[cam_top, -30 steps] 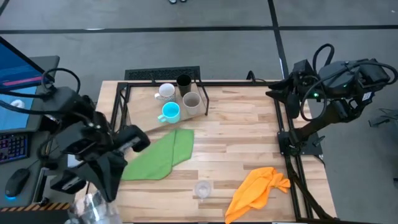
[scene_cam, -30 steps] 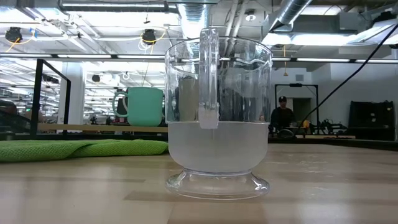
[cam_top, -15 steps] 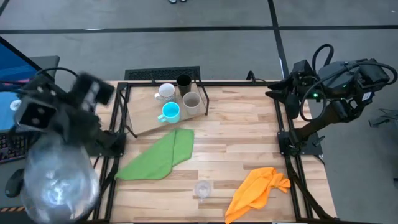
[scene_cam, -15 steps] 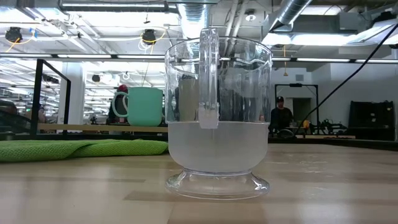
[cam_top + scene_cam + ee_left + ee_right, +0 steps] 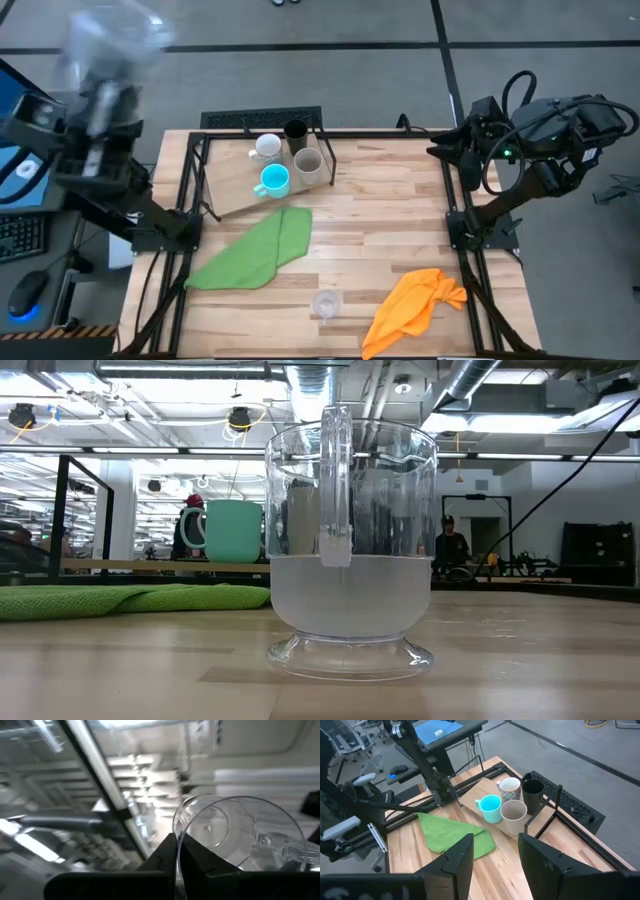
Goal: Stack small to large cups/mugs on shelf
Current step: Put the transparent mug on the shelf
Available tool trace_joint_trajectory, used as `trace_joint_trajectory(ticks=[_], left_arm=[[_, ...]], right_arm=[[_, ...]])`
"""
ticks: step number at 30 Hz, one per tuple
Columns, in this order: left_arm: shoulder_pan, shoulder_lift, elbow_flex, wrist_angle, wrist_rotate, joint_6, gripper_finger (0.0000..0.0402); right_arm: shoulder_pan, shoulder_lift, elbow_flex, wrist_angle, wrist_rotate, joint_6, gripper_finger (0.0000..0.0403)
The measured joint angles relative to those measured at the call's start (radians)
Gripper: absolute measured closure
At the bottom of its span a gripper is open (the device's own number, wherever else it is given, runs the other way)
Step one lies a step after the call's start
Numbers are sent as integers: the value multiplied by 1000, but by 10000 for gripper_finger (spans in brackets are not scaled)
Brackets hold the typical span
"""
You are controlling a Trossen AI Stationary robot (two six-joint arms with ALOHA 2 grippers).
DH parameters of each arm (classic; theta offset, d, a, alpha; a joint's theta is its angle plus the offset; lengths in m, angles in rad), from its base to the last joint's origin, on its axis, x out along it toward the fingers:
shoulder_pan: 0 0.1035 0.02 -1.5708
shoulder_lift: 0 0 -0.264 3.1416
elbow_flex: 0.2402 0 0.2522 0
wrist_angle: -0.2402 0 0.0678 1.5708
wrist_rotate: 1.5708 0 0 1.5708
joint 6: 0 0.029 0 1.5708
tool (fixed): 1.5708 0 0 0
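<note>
The left gripper [image 5: 176,870], clamped on a clear glass [image 5: 235,832], has swung up from low beside the table to high left, away from the shelf [image 5: 232,196]; right gripper [image 5: 492,865] waits, part open.

four cups [image 5: 512,802] clustered on shelf [image 5: 485,787], green cloth [image 5: 452,835] nearby, right gripper [image 5: 495,857] apparently open

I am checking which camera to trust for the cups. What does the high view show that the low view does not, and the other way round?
Only the high view shows the white mug, black cup, grey-beige cup, shelf, orange cloth, both arms, and the left gripper raised off the table's left side with a clear glass. Only the low view shows people in the room behind. Both show the footed clear glass mug, blue mug and green cloth.
</note>
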Motion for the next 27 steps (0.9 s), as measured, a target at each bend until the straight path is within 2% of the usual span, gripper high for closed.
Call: trace_joint_trajectory(ticks=[9, 13, 17, 21, 27], left_arm=[[0, 5, 0, -14, -359, 238, 400], [0, 9, 0, -116, -473, 355, 400], [0, 8, 0, -311, -553, 407, 400], [2, 10, -1, -571, -587, 445, 400], [10, 10, -1, -903, -616, 337, 400]], right_arm=[[0, 0, 0, 0, 0, 7, 227], [0, 0, 0, 0, 0, 8, 227], [0, 0, 0, 1, 0, 8, 227], [0, 0, 0, 4, 0, 8, 227], [0, 0, 0, 17, 0, 15, 227]])
